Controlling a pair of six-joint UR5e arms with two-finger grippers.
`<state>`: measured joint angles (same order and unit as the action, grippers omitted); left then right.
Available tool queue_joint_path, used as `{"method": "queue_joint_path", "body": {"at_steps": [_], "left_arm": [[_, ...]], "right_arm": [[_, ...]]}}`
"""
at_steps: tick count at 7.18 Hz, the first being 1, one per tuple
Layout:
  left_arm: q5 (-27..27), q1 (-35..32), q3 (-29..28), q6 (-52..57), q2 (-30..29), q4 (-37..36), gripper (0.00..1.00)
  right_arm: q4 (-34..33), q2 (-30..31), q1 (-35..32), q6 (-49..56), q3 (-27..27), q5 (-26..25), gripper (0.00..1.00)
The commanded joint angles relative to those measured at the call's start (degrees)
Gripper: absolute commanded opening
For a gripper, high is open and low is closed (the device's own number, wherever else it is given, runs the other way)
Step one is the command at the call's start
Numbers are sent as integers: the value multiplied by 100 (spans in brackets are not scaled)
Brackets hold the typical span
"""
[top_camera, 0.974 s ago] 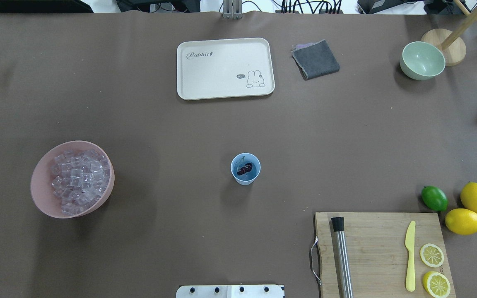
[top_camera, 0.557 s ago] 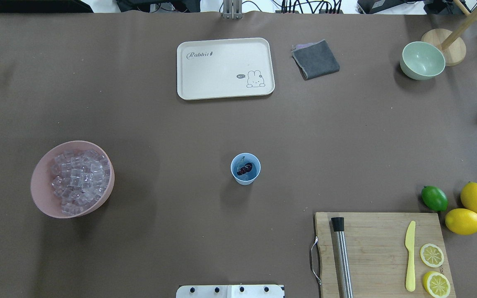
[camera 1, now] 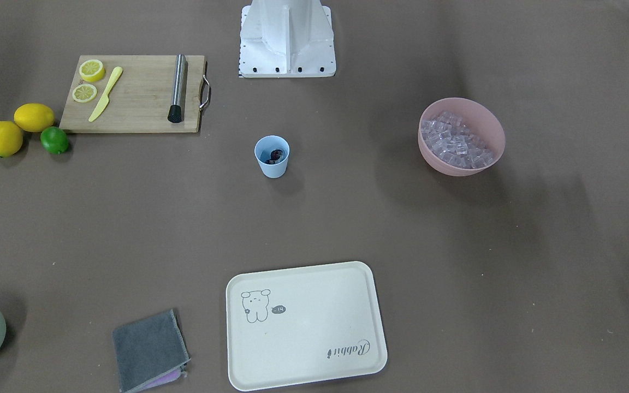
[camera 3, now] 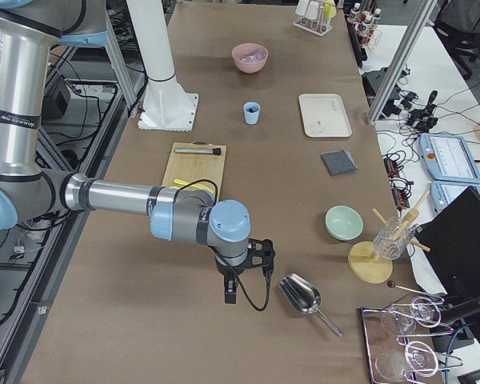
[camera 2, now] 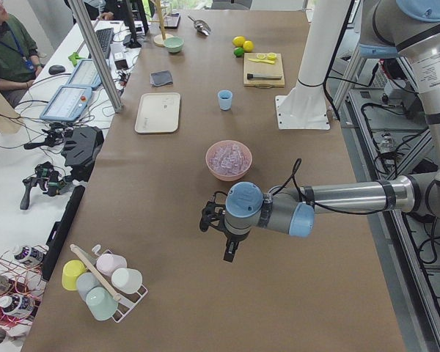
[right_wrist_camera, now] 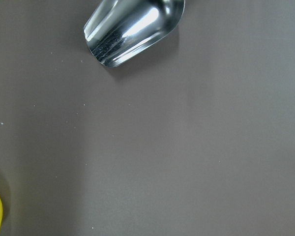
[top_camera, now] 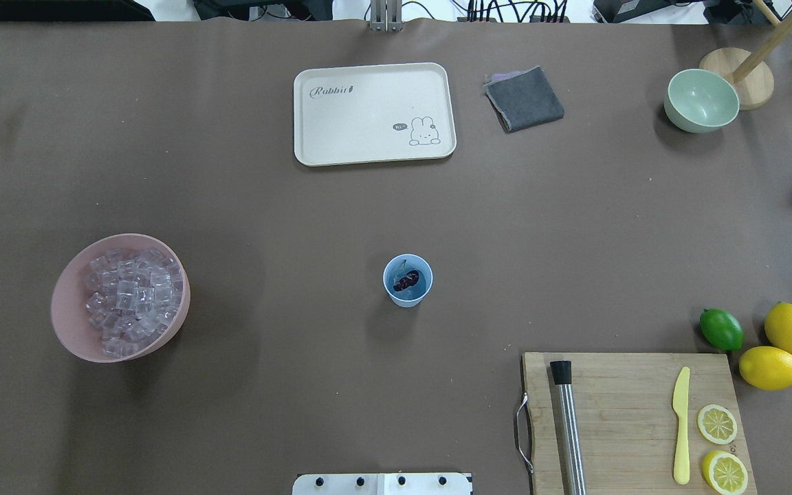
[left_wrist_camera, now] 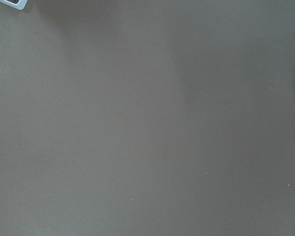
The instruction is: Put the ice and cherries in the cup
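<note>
The light blue cup [top_camera: 408, 294] stands upright at the table's middle, also in the front view [camera 1: 272, 164]. The dark red cherries [top_camera: 406, 280] lie inside it. The ice [top_camera: 131, 295] is heaped in a pink bowl [top_camera: 69, 323] to the left, several cubes. My left gripper [camera 2: 229, 251] hangs over bare table beyond the pink bowl, seen only in the left side view; it is open. My right gripper [camera 3: 230, 293] hangs beside a metal scoop [camera 3: 304, 298], seen only in the right side view; it is open. Neither wrist view shows fingers.
A cream tray [top_camera: 374, 113], grey cloth [top_camera: 524, 98] and pale green bowl [top_camera: 701, 100] sit at the far side. A cutting board [top_camera: 633, 419] holds a muddler [top_camera: 566, 423], yellow knife [top_camera: 680, 425] and lemon slices. A lime [top_camera: 721, 329] and two lemons lie beside it.
</note>
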<state>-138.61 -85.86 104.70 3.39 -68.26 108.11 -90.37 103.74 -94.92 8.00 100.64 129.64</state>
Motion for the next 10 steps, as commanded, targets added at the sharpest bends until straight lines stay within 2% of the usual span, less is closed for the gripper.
{"method": "queue_joint_path", "body": {"at_steps": [1, 10], "left_arm": [[1, -9, -11, 4, 14, 0, 98], [9, -1, -46, -31, 111, -18, 98]], "right_arm": [[-7, 23, -1, -9, 17, 17, 100], [11, -21, -1, -9, 34, 17, 100]]}}
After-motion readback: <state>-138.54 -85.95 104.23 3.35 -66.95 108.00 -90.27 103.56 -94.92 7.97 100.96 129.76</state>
